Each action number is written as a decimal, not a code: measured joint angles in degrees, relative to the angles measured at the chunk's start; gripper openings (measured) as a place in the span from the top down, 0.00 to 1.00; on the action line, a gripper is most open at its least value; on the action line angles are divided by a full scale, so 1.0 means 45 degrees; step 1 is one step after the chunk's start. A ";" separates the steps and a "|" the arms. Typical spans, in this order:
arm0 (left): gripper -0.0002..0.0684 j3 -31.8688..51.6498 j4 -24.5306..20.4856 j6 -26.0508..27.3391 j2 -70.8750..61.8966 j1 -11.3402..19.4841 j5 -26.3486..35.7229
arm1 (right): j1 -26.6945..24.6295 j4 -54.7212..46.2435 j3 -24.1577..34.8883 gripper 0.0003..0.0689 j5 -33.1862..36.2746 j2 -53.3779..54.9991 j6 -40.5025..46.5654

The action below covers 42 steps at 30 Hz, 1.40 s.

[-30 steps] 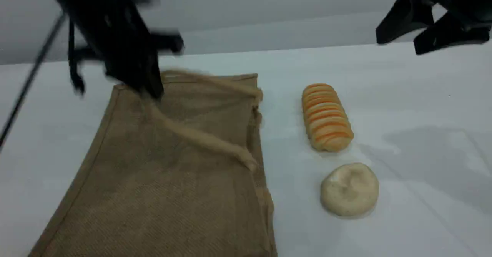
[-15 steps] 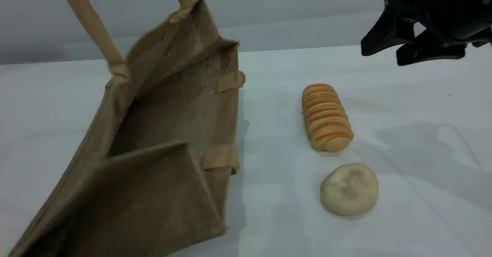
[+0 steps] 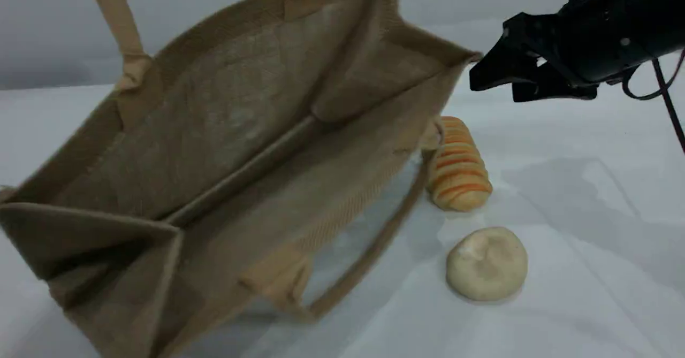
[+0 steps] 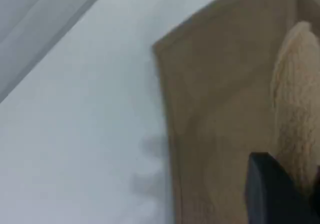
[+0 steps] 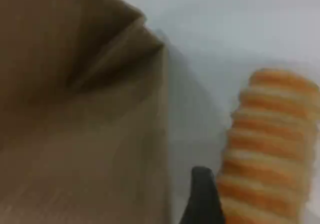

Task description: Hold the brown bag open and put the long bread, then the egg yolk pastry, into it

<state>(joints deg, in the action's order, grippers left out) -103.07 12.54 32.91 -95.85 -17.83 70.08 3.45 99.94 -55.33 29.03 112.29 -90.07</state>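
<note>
Scene view: brown bag now hoisted, mouth gaping.
Left tool clenched on handle; right tool, released, nearing long bread.

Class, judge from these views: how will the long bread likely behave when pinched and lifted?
The long bread looks puffy, so a firm pinch would probably dent it. Its rounded log shape may let it roll if nudged sideways. Its crosswise ridges likely help against slipping.
</note>
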 joint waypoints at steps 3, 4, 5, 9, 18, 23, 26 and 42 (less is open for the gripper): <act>0.88 0.0000 -0.0126 -0.0250 0.0000 0.0000 -0.0009 | 0.0012 0.0000 -0.0515 0.33 -0.0019 0.0596 0.0012; 0.88 0.0000 -0.0126 -0.0250 0.0000 0.0000 -0.0009 | 0.0012 0.0000 -0.0666 0.33 -0.0019 0.0759 0.0012; 0.88 0.0000 -0.0126 -0.0250 0.0000 0.0000 -0.0009 | 0.0012 0.0000 -0.0780 0.33 -0.0009 0.0944 0.0012; 0.88 0.0000 -0.0126 -0.0293 0.0000 0.0000 -0.0015 | 0.0012 0.0018 -0.1150 0.33 0.0053 0.1583 0.0012; 0.88 0.0000 -0.0113 -0.0522 0.0000 0.0000 -0.0032 | 0.1298 0.0011 -0.2161 0.33 -0.0295 0.2943 0.0023; 0.88 0.0000 -0.0082 -0.0754 0.0000 0.0000 -0.0032 | 0.2040 0.0032 -0.2422 0.33 -0.2884 0.3040 0.0023; 0.88 0.0000 -0.0082 -0.0754 0.0000 0.0000 -0.0032 | 0.2027 0.0043 -0.2422 0.34 -0.4077 0.3068 0.0023; 0.88 0.0000 -0.0082 -0.0754 0.0000 0.0000 -0.0020 | 0.2026 0.0008 -0.2404 0.72 -0.3766 0.3689 0.0054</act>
<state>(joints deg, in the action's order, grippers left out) -103.07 12.17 29.52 -95.85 -17.83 69.99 12.56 99.98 -66.15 12.08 128.89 -89.83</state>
